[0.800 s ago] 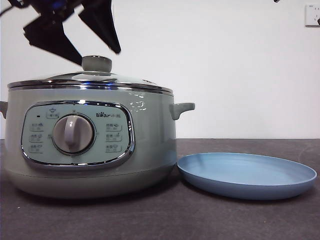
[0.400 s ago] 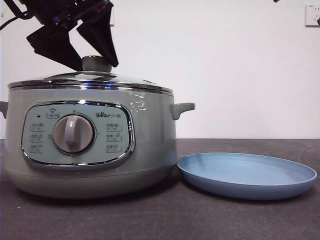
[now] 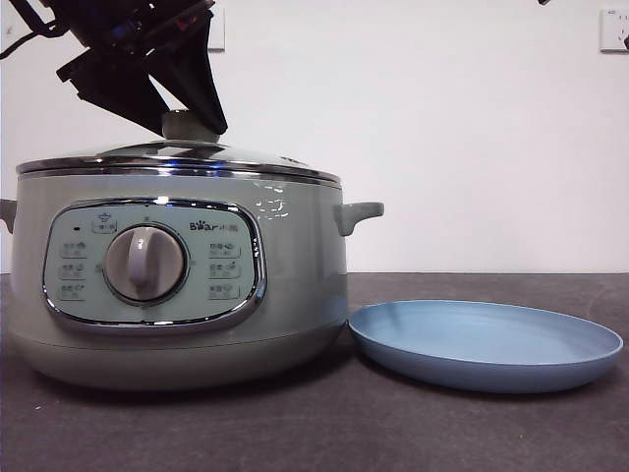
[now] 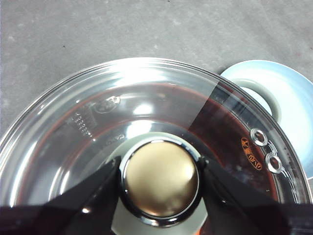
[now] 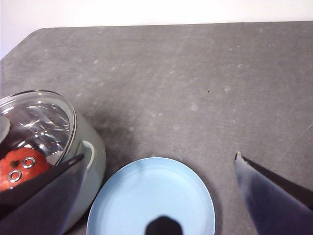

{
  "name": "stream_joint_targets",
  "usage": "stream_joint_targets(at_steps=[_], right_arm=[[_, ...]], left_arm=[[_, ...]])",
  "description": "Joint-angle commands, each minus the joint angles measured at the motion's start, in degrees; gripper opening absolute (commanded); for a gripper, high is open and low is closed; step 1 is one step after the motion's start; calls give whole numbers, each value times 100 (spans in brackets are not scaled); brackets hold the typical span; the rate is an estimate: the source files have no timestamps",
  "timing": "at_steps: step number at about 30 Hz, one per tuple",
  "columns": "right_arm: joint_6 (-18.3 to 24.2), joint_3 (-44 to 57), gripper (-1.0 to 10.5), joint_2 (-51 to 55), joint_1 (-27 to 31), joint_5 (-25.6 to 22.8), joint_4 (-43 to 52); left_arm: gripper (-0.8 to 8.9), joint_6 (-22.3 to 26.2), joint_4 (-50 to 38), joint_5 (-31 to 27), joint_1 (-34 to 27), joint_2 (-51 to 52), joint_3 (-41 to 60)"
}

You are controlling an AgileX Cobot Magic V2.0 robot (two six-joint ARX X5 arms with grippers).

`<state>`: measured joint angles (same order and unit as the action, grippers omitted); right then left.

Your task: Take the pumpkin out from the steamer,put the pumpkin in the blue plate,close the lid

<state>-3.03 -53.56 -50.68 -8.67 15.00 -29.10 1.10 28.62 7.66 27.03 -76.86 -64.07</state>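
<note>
The sage-green steamer point(image 3: 295, 285) stands at the left with the lid point(image 3: 246, 157) on it. My left gripper point(image 3: 194, 130) is down over the lid, its jaws closed on the knob point(image 3: 192, 122); the left wrist view shows the gripper point(image 4: 160, 177) straddling the knob point(image 4: 160, 176). The pumpkin point(image 5: 17, 166) shows orange-red through the glass lid in the right wrist view. The blue plate point(image 3: 486, 344) lies empty to the right of the pot. My right gripper point(image 5: 160, 155) is open and empty, high above the plate point(image 5: 151, 200).
The pot's side handle point(image 3: 359, 211) points toward the plate. The dark grey table point(image 5: 195, 73) stretches behind the plate. A wall socket point(image 3: 614, 29) is at the top right.
My left gripper has come down slightly, and its jaws now grip the lid's knob. The lid, pot and plate have not moved.
</note>
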Motion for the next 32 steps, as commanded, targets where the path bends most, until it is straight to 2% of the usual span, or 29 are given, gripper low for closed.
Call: stream_joint_targets(at_steps=[1,5,9,12,16,24,30,32], right_arm=[[-28,-15,500,-7,-20,107,74],[-15,-15,500,-7,-59,636,166],[83,-15,500,-39,-208,761,273],[155,-17,500,-111,-470,782,417],[168,-22,500,-345,-914,1067,741],[409,-682,501,-1609,-2070,1038,632],[739,-1921,505,-2973,-2824,968,4],[903,-2402,506,-3429,-3060,699,-262]], left_arm=[[-9,57,-195,-17,2,118,-17],[-8,48,-264,-24,2,380,-17],[-8,44,-374,-92,2,787,-17],[-9,46,-348,-422,2,1163,-17],[-9,48,-247,-942,2,1720,-17],[-9,63,-105,-2146,2,2776,-17],[-9,66,144,-2599,-2,3307,-17],[-9,70,280,-2798,-2,3436,-17]])
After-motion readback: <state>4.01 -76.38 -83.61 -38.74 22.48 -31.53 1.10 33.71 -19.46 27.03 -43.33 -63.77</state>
